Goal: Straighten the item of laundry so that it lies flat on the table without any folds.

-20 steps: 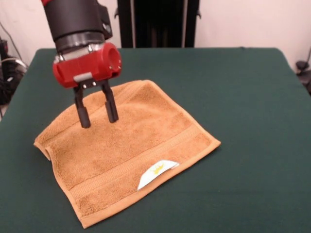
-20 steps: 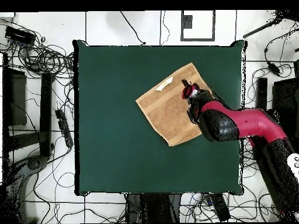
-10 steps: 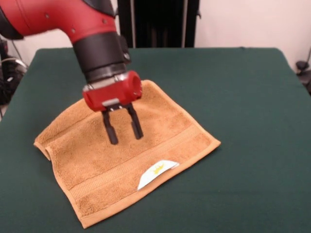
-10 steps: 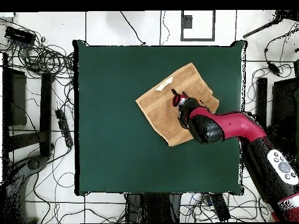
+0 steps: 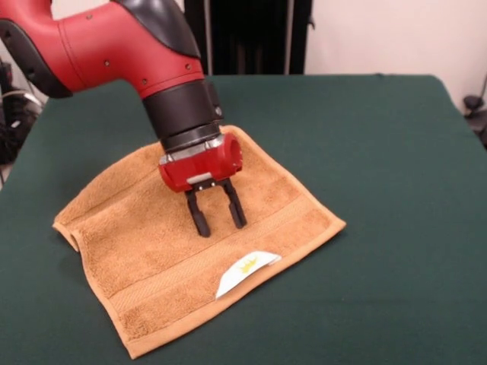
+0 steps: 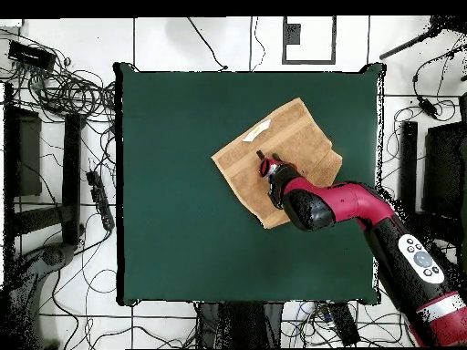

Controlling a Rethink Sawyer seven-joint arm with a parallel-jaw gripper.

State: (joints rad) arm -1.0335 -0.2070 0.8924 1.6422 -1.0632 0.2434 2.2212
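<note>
The orange-tan towel [image 5: 152,251] lies on the dark green table [image 5: 380,152], left of centre in the front view. It looks doubled over, with a layered edge at its left corner. Its white label with a yellow mark [image 5: 245,272] lies near the front edge. My gripper [image 5: 219,224] is open and empty, its fingers pointing down just above the towel's middle, near the woven band. In the overhead view the towel [image 6: 292,137] sits right of the table's centre and my gripper [image 6: 263,162] is over its middle.
Cables and black stands [image 6: 64,100] lie on the floor around the table. A black stand [image 5: 247,34] stands at the table's far side.
My gripper has moved from the towel's far left part toward its middle and lower, nearer the label. It stayed open. The towel has not moved.
</note>
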